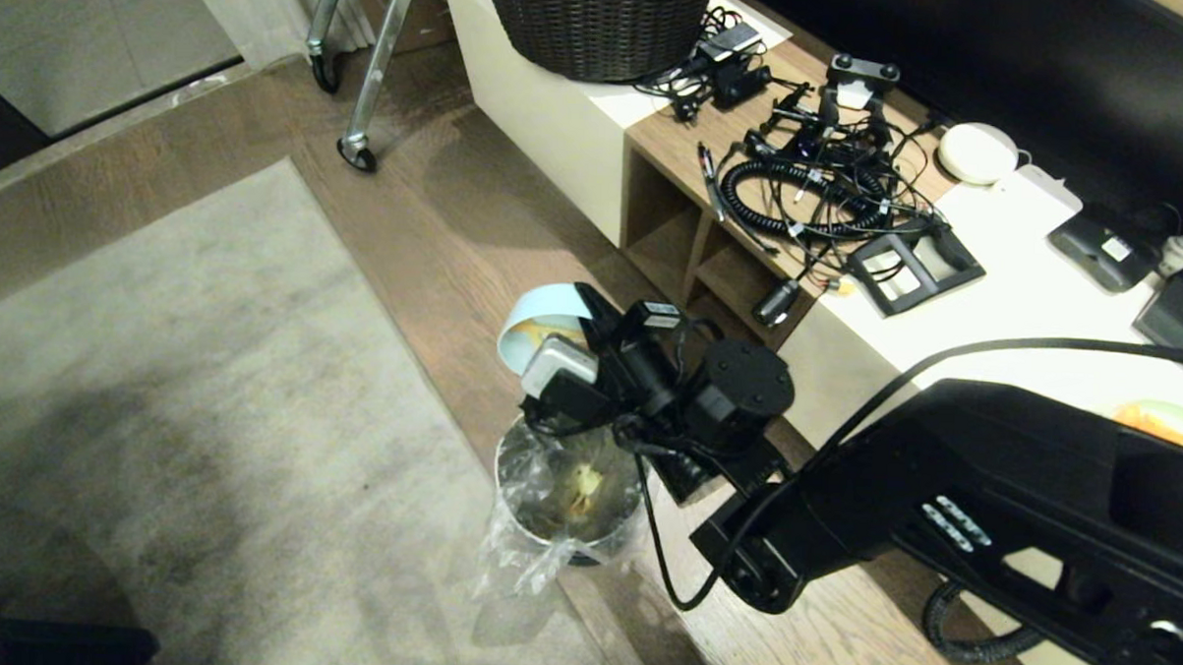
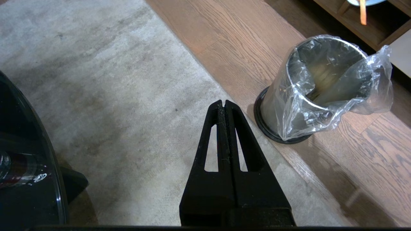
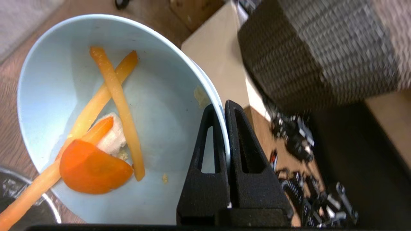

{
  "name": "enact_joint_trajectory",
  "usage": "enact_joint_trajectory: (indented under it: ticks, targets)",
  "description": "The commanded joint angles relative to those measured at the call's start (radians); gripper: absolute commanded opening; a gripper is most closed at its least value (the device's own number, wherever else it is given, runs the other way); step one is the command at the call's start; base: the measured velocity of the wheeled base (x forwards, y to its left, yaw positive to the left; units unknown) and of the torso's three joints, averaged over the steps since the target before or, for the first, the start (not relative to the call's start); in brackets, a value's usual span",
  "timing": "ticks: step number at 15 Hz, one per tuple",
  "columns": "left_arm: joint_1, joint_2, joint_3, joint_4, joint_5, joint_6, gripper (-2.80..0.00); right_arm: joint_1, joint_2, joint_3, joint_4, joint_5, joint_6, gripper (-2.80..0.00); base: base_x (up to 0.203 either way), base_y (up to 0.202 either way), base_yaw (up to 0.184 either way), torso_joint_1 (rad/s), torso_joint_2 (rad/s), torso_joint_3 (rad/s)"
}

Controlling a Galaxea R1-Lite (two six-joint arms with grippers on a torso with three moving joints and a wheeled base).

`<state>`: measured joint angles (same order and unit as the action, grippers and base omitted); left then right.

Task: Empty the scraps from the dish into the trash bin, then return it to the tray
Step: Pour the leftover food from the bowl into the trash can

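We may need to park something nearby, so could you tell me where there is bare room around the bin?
Free: the grey rug left of the trash bin, and the wood floor strip between rug and cabinet. Crowded: the cabinet top holds tangled cables and a dark basket; the right gripper holds the dish over the bin.

The dish is showing a smooth, glossy glazed face, the scraps lying moist and waxy on it. The trash bin, in the right half of the left wrist frame, is gleaming as polished steel, its clear plastic liner crinkling over the rim. The floor is showing grained wood, the rug a matt, napped cloth. The basket at the head frame's top is looking coarse and woven. The right tool is looking like matt black plastic.
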<state>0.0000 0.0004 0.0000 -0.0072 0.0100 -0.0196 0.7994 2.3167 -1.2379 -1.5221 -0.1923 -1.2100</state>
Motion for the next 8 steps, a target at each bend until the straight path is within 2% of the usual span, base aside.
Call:
enact_joint_trajectory:
  ticks: [1, 8]
  targets:
    - [0.000, 0.000, 0.000, 0.000, 0.001, 0.000, -2.80, 0.000, -0.014, 0.001, -0.048, 0.032, -0.019, -2.80, 0.000, 0.000, 0.000, 0.000, 0.00, 0.000]
    - [0.000, 0.000, 0.000, 0.000, 0.001, -0.002, -2.80, -0.008, -0.017, 0.001, -0.048, 0.138, -0.046, -2.80, 0.000, 0.000, 0.000, 0.000, 0.00, 0.000]
